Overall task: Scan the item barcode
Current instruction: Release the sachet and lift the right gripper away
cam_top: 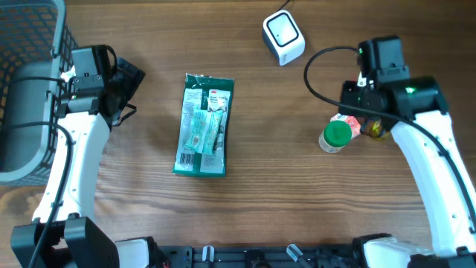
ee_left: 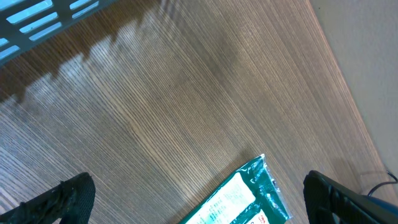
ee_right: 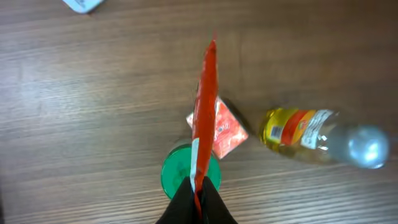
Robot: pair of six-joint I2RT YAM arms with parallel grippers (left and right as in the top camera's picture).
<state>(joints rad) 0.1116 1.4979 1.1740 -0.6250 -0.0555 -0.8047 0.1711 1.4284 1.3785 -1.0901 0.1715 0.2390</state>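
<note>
Red packet (ee_right: 204,93) sits pinched edge-on in the right end effector (ee_right: 198,188).

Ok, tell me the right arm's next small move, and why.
Probably open and let go: the right pincer is shut on the red packet, held edge-on over the green cap and near the bottle. Opening should leave the packet on the table near them.

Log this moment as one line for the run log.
left end effector open near basket | right end effector shut on red packet | green packet flat on table | scanner untouched
</note>
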